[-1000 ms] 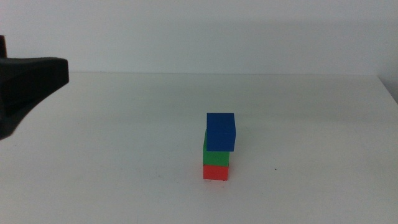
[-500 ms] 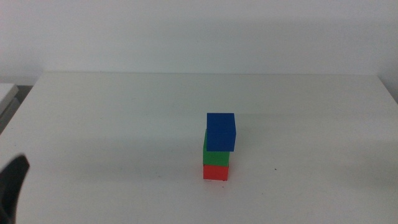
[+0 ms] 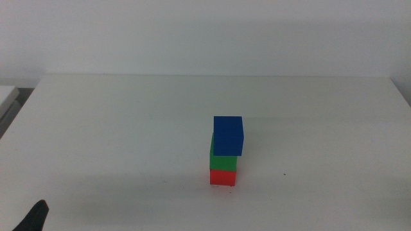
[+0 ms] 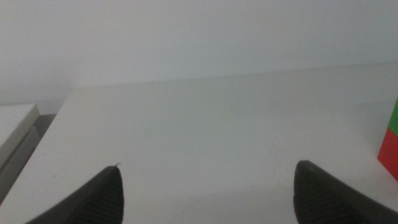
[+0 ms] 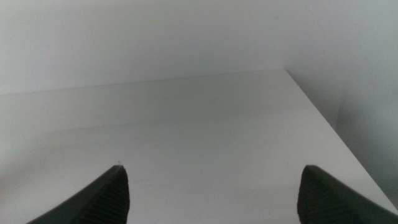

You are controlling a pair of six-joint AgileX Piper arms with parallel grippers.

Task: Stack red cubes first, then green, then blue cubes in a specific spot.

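A stack of three cubes stands in the middle of the white table: the red cube at the bottom, the green cube on it, the blue cube on top, shifted a little right. The spot is hidden under the stack. My left gripper is open and empty; a dark tip of it shows at the bottom left corner of the middle view. The left wrist view shows slivers of the red cube and green cube. My right gripper is open, empty, out of the middle view.
The table's far edge meets a white wall. A pale ledge lies past the table's left edge, also in the left wrist view. The right wrist view shows the table's right edge. A tiny dark speck lies right of the stack.
The left arm has drawn back from the left side down to the bottom left corner, now nearly out of the middle view. The stack has not moved.
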